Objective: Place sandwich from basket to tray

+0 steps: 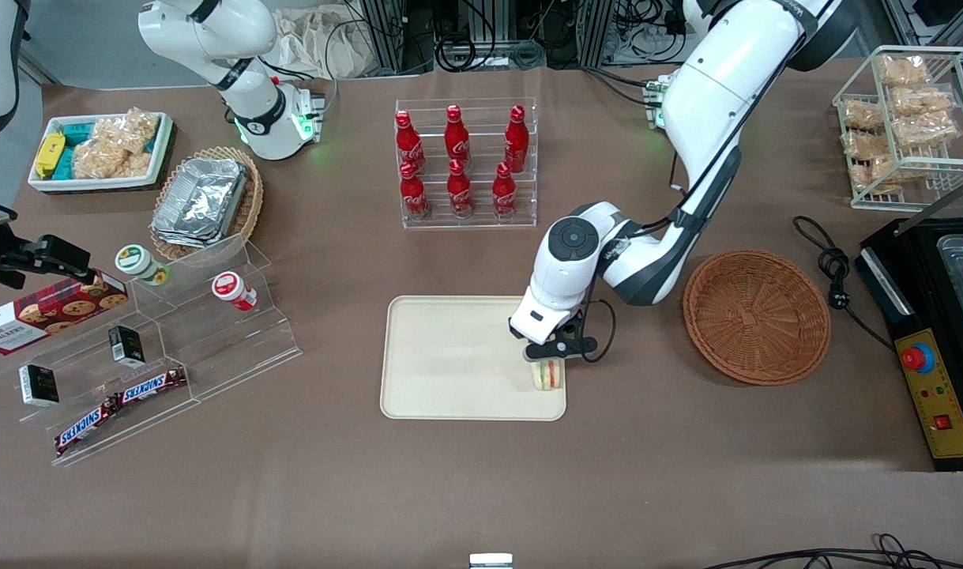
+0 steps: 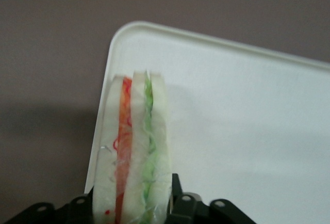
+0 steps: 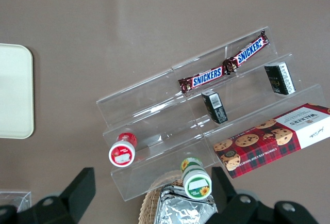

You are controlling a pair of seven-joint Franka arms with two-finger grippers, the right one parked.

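Gripper low over the tray, at the corner nearest the front camera on the working arm's side; fingers opening to release the sandwich, one by each bread face; sandwich upright on edge, directly under the gripper, inside the rim by that corner; in the wrist view, red, orange and green layers running straight away from the gripper, tray rim just beside the sandwich; basket well apart from the gripper toward the working arm's end, holding nothing; cola bottles in a clear rack farther from the front camera than the gripper.
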